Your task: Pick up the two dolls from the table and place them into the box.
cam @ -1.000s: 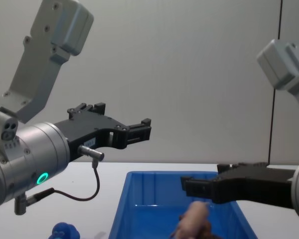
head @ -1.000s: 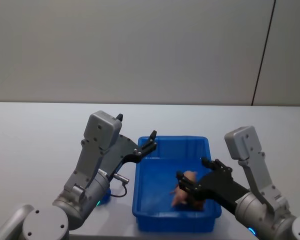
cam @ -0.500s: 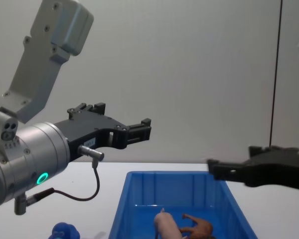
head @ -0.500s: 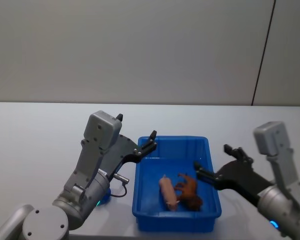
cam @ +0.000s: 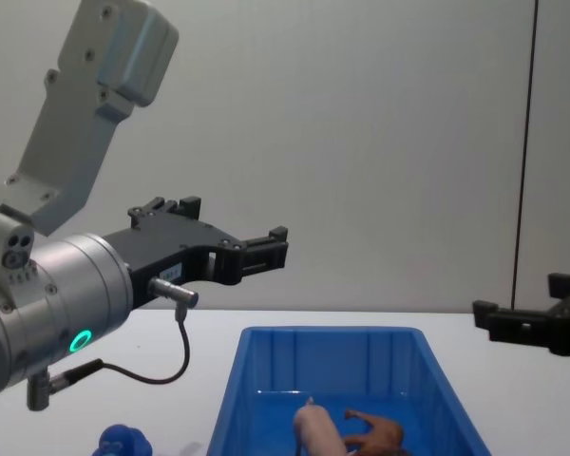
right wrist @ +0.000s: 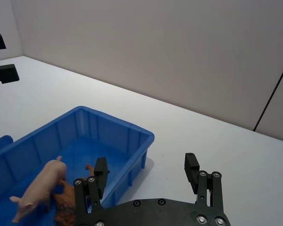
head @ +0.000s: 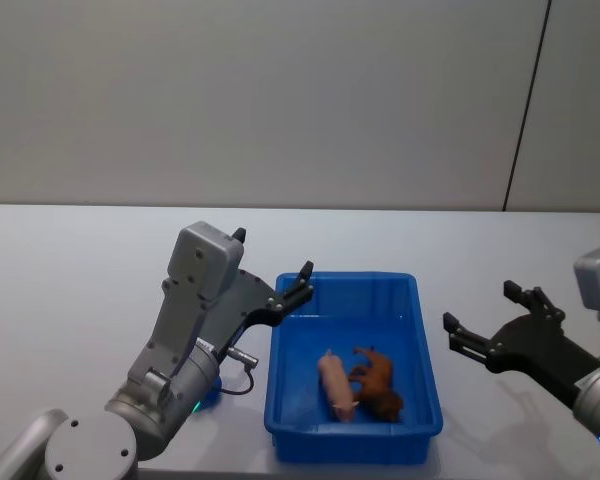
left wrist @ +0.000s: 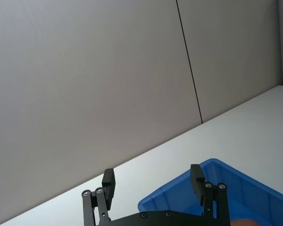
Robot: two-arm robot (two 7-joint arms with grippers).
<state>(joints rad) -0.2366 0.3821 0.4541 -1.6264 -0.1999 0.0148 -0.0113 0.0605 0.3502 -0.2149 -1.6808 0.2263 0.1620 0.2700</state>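
Head view looks down on a pale grey table [head: 70, 270] that runs back to a plain grey wall [head: 280, 100], where a thin dark vertical seam [head: 526, 110] cuts the right side. The box [head: 427, 350] sits on the table in front of the robot. The pink pig [head: 334, 384] lies on its floor toward the near end, with the brown animal [head: 378, 385] just beside it on the right, the two touching or nearly so. The left gripper [head: 302, 282] hangs over the box's far left corner, fingers spread and holding nothing. The right gripper [head: 478, 318] hovers above bare table to the right of the box, clear of its rim, fingers parted and empty. In the chest view, the blue knobbly figure [cam: 123, 440] rests on the table left of the box, outside it.
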